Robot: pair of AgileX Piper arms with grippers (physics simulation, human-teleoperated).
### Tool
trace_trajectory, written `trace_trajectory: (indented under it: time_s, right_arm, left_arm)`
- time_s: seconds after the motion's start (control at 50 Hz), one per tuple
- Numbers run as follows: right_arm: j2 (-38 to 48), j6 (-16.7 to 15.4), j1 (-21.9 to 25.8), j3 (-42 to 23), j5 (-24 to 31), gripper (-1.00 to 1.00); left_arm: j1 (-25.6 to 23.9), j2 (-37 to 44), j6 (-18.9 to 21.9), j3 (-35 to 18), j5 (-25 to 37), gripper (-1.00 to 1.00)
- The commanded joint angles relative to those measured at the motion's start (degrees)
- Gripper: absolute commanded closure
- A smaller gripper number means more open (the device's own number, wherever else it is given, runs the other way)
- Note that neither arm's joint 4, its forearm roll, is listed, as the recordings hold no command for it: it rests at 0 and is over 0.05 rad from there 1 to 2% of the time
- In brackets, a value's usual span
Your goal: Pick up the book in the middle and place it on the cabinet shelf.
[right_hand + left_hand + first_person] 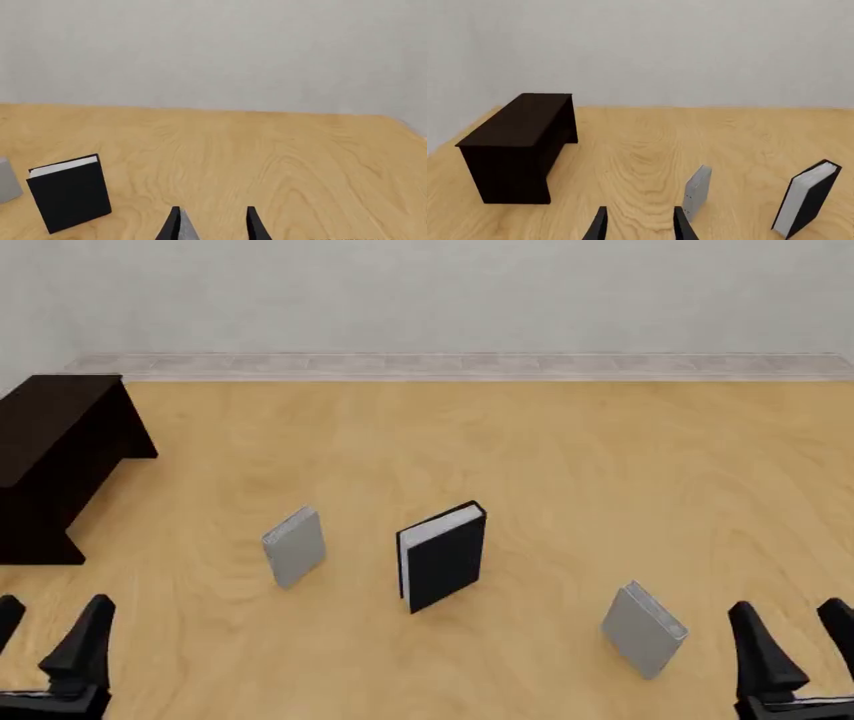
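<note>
— While parted and holding nothing, where do left gripper (47,635) and right gripper (794,640) sit?

— Low at the near edge of the wooden table (561,470), well apart from the book (442,556).

— And the book?

— Upright mid-table, between left grey book (294,546) and right grey book (643,629); the latter just beside the right gripper.

— Farther back?

— Dark cabinet shelf (54,455) at far left, flat top bare. Pale wall (427,295) behind.
</note>
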Motion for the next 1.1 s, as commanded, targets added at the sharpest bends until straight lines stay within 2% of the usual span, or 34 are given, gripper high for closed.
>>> trace_trajectory:
  time_s: [0.02,0.04,0.08,0.12,0.2,0.24,0.34,0.4,0.42,0.5,0.6,0.8,0.92,0.94,0.98,1.04,1.1]
  right_arm:
    - [-1.4,1.6,-1.5,0.5,-0.4,-1.0]
    - [-1.4,1.6,-1.5,0.5,-0.4,-1.0]
    - [-1.3,1.7,-1.5,0.3,-0.2,-1.0]
    - [-1.3,1.8,-1.5,0.3,-0.3,-1.0]
    - [-1.3,2.0,-1.5,0.7,-0.6,-1.0]
    - [-1.1,2.1,-1.6,-0.2,0.1,-1.0]
    - [-1.0,2.3,-1.6,-0.4,0.3,-1.0]
    - [-1.4,2.3,-1.7,0.1,0.1,-1.0]
    - [-1.3,2.4,-1.7,1.0,-0.8,-1.0]
    - [-1.3,2.4,-1.8,0.9,-0.7,-1.0]
    - [-1.2,2.5,-1.9,1.2,-1.0,-1.0]
    - [-1.4,2.5,-2.8,1.7,-1.2,-1.0]
    - [-1.3,2.4,-3.2,1.6,-1.3,-1.0]
    - [-1.4,2.5,-3.5,1.7,-1.2,-1.0]
    - [-1.4,2.5,-3.5,1.7,-1.2,-1.0]
    - [-1.5,2.5,-3.7,1.7,-1.1,-1.0]
    - [-1.5,2.5,-3.9,1.7,-1.1,-1.0]
  left_arm:
    - [-0.9,-3.1,1.3,-1.0,-0.4,-1.0]
    - [-0.9,-3.1,1.3,-1.1,-0.4,-1.0]
    - [-1.0,-3.1,-2.2,-2.6,1.1,-1.0]
    - [-2.5,-3.1,0.3,-3.5,2.2,-1.0]
    - [-3.6,-3.1,-1.3,-4.5,3.3,-1.0]
    - [-4.7,-3.1,1.4,-5.8,4.2,-1.0]
    - [-6.1,-3.0,1.2,-9.6,7.5,-1.0]
    - [-7.8,-3.1,0.8,-12.1,10.0,-1.0]
    - [-9.7,-2.3,0.9,-14.0,11.2,-1.0]
    - [-11.8,-1.2,2.7,-15.5,12.0,-1.0]
    - [-14.3,1.9,1.4,-19.0,12.9,-1.0]
    - [-19.3,9.1,2.4,-22.8,10.4,-1.0]
    - [-23.3,13.8,1.4,-23.9,8.1,-1.0]
    - [-25.3,16.5,-1.2,-24.5,6.9,-1.0]
    - [-25.9,18.0,-2.7,-24.9,6.3,-1.0]
    - [-27.5,21.9,-0.1,-25.3,4.4,-1.0]
    - [-28.9,24.9,-1.1,-25.8,3.2,-1.0]
